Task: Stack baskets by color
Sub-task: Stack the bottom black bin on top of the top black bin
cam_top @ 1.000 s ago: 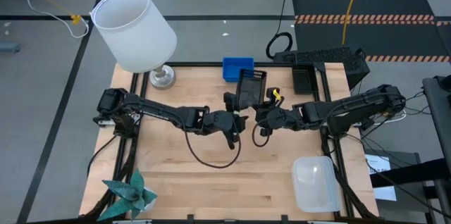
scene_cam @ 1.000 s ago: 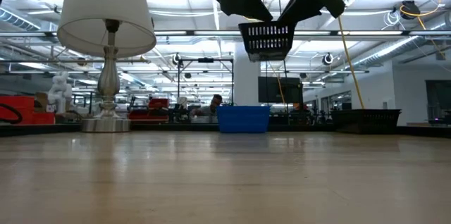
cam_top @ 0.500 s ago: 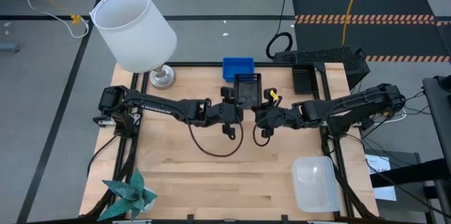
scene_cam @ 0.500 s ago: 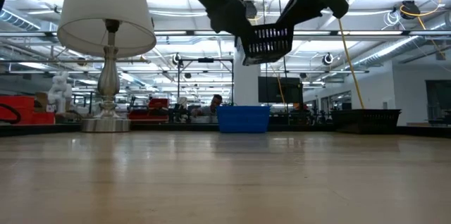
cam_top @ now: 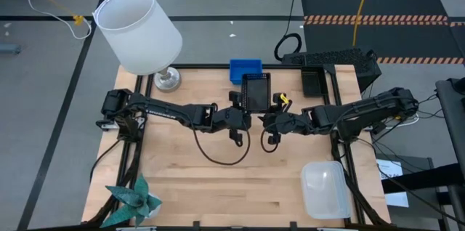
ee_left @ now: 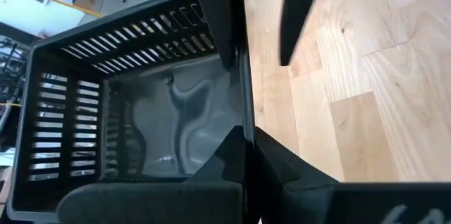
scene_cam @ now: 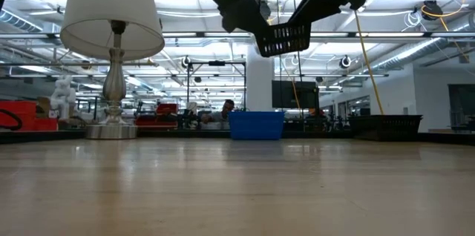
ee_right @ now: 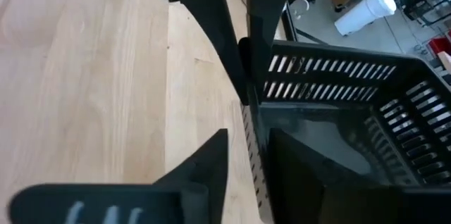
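You've got one black slotted basket (cam_top: 256, 90) held up off the table (cam_top: 189, 187), mid-back, nothing in it. Left gripper (cam_top: 244, 109) is clenched on its side wall; the left wrist view shows the wall pinched between the fingers (ee_left: 232, 160). Right gripper (cam_top: 269, 118) sits at the opposite wall with its jaws straddling it, loosened, a gap showing on the outer side in the right wrist view. The low view shows the basket (scene_cam: 283, 39) hanging tilted between both arms, well above the wood.

Count: two black slotted, the second (cam_top: 314, 82) on the back right edge, contents can't tell. One blue basket (cam_top: 245, 70) at the back centre, just behind the held one, looks empty. One clear basket (cam_top: 325, 189) front right, empty.

Also a white lamp (cam_top: 142, 31) back left, teal paper plant (cam_top: 134, 200) front left
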{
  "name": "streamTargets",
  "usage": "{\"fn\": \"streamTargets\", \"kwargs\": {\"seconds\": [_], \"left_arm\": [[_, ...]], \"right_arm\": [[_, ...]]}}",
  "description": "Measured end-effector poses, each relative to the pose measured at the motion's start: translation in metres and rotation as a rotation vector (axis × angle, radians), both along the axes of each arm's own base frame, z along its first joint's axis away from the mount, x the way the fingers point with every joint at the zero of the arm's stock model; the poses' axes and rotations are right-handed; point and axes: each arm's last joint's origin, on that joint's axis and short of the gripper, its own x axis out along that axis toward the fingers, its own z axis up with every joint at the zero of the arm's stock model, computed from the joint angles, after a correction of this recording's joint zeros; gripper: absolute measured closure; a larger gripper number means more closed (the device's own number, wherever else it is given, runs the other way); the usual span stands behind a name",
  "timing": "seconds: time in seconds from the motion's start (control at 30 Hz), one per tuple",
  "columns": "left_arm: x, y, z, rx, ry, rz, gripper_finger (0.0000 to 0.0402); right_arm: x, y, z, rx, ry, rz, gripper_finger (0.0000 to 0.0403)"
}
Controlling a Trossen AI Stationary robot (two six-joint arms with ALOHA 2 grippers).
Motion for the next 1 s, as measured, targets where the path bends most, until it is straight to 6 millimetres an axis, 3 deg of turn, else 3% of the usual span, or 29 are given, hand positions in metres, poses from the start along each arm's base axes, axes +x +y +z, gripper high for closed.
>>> {"fn": "streamTargets", "kwargs": {"seconds": [0.23, 0.6, 0.73, 0.83, 1.0], "left_arm": [[0.001, -0.002, 0.001, -0.002, -0.010, -0.008, 0.0390], [0.002, -0.005, 0.002, -0.016, -0.031, -0.042, 0.0386], [0.002, -0.007, 0.003, -0.019, -0.041, -0.046, 0.0387], [0.004, -0.012, 0.006, -0.020, -0.081, -0.059, 0.0354], [0.004, -0.023, 0.011, -0.022, -0.126, -0.063, 0.0256]], "right_arm": [[0.000, 0.000, 0.000, -0.003, 0.003, 0.002, 0.0287], [-0.001, -0.006, -0.002, -0.029, 0.041, 0.000, 0.0391], [-0.002, -0.008, -0.003, -0.033, 0.059, -0.007, 0.0389], [-0.004, -0.009, -0.004, -0.036, 0.082, -0.012, 0.0391], [-0.009, -0.011, -0.005, -0.044, 0.120, -0.017, 0.0397]]}}
